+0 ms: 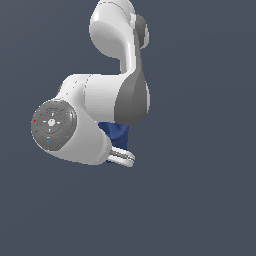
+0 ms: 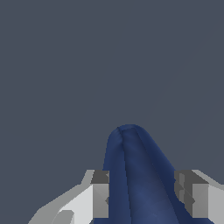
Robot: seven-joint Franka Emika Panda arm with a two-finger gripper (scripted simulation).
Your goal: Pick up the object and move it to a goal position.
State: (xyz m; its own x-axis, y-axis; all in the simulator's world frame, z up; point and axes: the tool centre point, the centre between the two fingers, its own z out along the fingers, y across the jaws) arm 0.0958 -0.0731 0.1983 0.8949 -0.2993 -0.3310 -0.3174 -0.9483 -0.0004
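The object is a long, tapered dark blue thing with a groove. In the wrist view it stands between my two grey fingers (image 2: pixel 100 194), which press on its two sides. My gripper (image 2: pixel 142 194) is shut on it. In the exterior view only a strip of the blue thing (image 1: pixel 116 134) shows behind the white arm, and most of the gripper is hidden by the arm; a white part of the hand (image 1: pixel 121 157) sticks out below.
Plain dark grey-blue background fills both views. The white arm's links (image 1: pixel 112 95) and the grey round joint cap (image 1: pixel 52 124) take up the middle of the exterior view.
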